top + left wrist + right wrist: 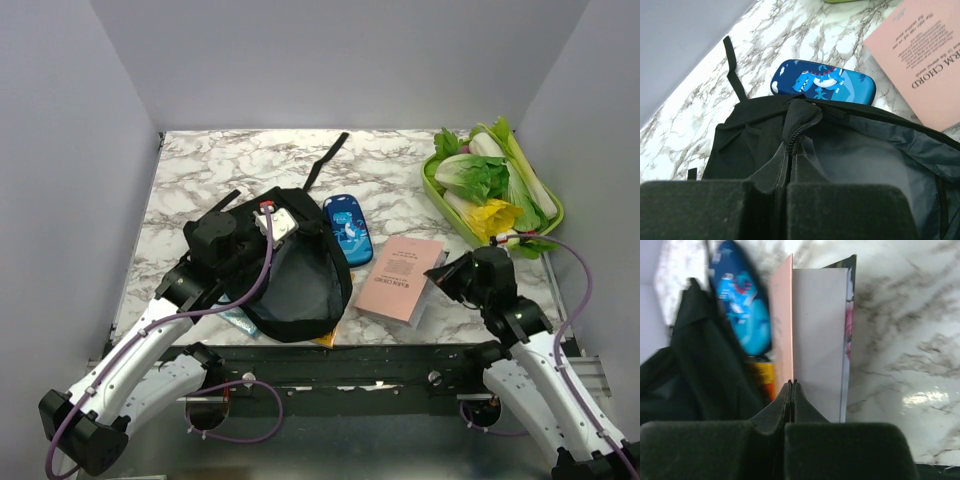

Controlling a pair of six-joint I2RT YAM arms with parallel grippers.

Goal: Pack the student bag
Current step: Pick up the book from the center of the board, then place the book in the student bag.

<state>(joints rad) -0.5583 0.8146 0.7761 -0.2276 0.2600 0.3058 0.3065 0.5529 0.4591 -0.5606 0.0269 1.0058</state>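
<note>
A: Where was the bag?
B: The student bag lay on the table, left of centre and toward the near edge. Its mouth gaped and the grey lining showed. One strap trailed off to the far side.
A: Left pincer?
B: The left pincer was pressed together on the bag's fabric beside the zipper, at the far-left lip. My reading: it held that lip up so a flat item could slide into the open mouth.
A: And the right?
B: The right pincer was clamped on the right-hand edge of the pink book, which lay just right of the bag. In the wrist view it seemed to pinch the pink cover alone, with the white pages standing apart from it.
A: Any risk in that?
B: Probably. Lifted by the cover only, the book could fan open and catch on the bag's rim.
A: Anything nearby?
B: The blue pencil case lay just beside the bag's far-right edge, near the book's far corner. It did not look to be in the straight path.
A: Progress?
B: Early, I judged. Book and case were both outside the bag.
</note>
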